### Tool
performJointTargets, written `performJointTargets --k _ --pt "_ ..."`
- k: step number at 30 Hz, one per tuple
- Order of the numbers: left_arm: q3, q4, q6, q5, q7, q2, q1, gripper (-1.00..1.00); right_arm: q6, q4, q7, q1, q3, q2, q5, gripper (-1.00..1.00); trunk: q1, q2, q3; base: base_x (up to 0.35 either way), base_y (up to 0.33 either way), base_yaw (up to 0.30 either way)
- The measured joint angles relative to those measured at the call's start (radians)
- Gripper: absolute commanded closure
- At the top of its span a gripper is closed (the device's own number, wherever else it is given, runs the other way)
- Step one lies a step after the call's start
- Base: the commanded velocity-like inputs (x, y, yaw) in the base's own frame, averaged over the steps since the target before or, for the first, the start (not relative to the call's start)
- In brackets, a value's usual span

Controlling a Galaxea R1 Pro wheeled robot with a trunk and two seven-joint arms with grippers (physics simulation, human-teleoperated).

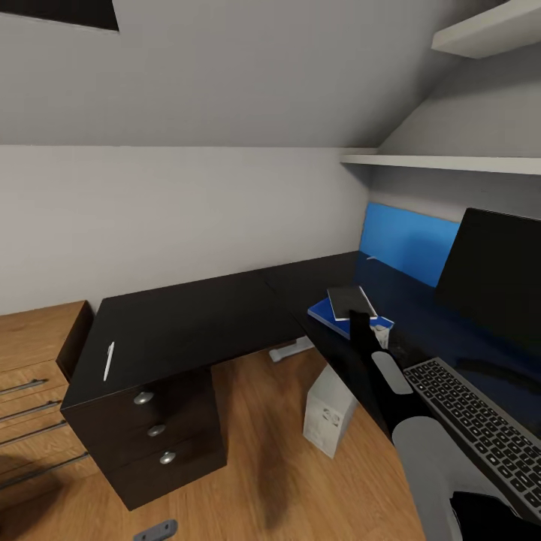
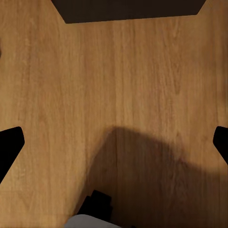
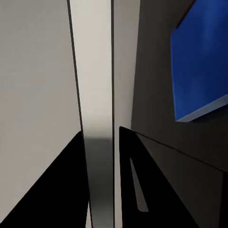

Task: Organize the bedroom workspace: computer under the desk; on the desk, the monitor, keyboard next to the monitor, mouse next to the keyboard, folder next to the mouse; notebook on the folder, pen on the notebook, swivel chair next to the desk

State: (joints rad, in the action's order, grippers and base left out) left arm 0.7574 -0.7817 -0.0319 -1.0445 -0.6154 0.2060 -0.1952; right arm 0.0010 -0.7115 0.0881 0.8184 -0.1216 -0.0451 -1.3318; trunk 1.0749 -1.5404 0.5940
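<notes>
Currently we log: notebook (image 1: 351, 301) held over folder (image 1: 324, 312) on table (image 1: 195, 319); pen (image 1: 109, 360) at nine o'clock; our right hand (image 1: 359, 321) holding notebook, left hand (image 2: 114, 142) released.

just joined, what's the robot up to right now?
Tidying the black desk. The notebook is still held over the blue folder, next to the keyboard and monitor. The right arm reaches toward that folder; its gripper holds the notebook. The white pen lies on the desk's far left end, not yet on the notebook. The computer stands under the desk.
</notes>
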Motion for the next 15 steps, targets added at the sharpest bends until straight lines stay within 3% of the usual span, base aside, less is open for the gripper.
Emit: performJointTargets --k 10,12,15 --pt "0.002 0.0 0.0 -0.002 -0.001 0.0 0.0 -1.0 -0.003 0.0 0.002 -0.002 0.001 -0.003 -0.022 1.0 0.0 0.0 0.0 0.0 0.0 0.0" --pt "0.013 0.01 0.0 -0.003 -0.001 -0.012 0.0 -1.0 -0.069 0.002 0.0 -0.002 0.007 -0.007 -0.019 1.0 0.0 0.0 0.0 0.0 0.0 0.0" --pt "0.016 0.028 0.0 0.0 -0.001 -0.025 0.0 -1.0 -0.109 0.001 -0.004 -0.001 0.01 -0.009 -0.021 1.0 0.0 0.0 0.0 0.0 0.0 0.0"
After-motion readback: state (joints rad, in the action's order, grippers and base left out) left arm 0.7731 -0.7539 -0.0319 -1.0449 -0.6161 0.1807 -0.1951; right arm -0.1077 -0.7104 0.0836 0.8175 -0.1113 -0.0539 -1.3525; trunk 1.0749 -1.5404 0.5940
